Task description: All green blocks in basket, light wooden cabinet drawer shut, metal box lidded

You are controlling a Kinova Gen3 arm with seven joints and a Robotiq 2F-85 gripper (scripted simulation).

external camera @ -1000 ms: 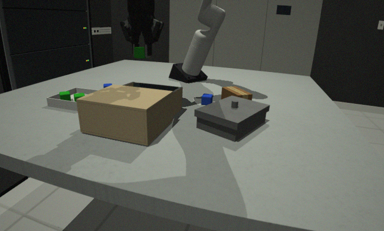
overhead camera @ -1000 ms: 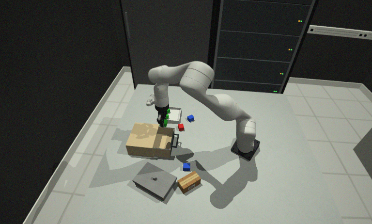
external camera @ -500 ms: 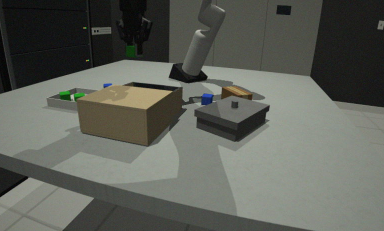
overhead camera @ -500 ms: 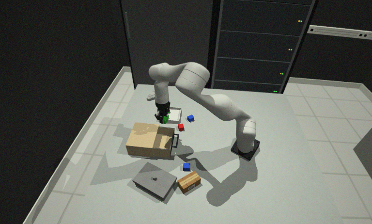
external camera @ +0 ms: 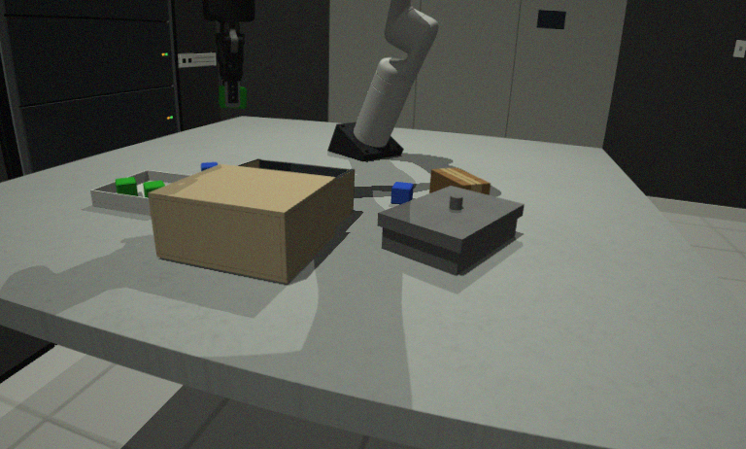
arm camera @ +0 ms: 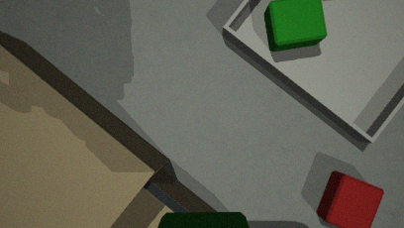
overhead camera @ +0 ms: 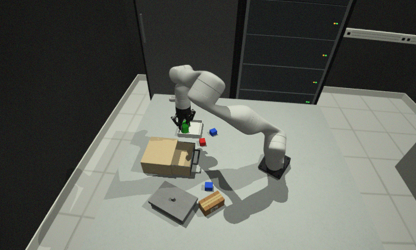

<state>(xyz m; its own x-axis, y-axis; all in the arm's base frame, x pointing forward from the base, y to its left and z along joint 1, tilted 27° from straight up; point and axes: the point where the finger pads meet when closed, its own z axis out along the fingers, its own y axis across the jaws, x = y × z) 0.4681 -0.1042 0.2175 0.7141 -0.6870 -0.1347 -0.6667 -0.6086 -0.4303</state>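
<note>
My gripper (overhead camera: 184,127) (external camera: 232,99) is shut on a green block (overhead camera: 184,128) (external camera: 243,99) (arm camera: 203,221), held high beside the cabinet, near the basket's left end in the top view. The white basket (overhead camera: 189,135) (external camera: 119,205) (arm camera: 297,93) holds two green blocks, one (external camera: 125,187) (arm camera: 297,22) and another (external camera: 153,188). The light wooden cabinet (overhead camera: 160,150) (external camera: 242,189) (arm camera: 50,149) has its drawer (overhead camera: 181,170) pulled out; no block shows in its visible part. The grey lid (overhead camera: 172,206) (external camera: 421,220) lies level on the metal box (external camera: 421,245); whether fully down I cannot tell.
A red block (overhead camera: 202,142) (arm camera: 352,200) lies between basket and drawer. One blue block (overhead camera: 213,131) (external camera: 209,166) lies right of the basket, another (overhead camera: 208,186) (external camera: 402,192) near a brown carton (overhead camera: 212,203) (external camera: 459,181). The drawer handle (overhead camera: 198,157) juts out towards the arm's base.
</note>
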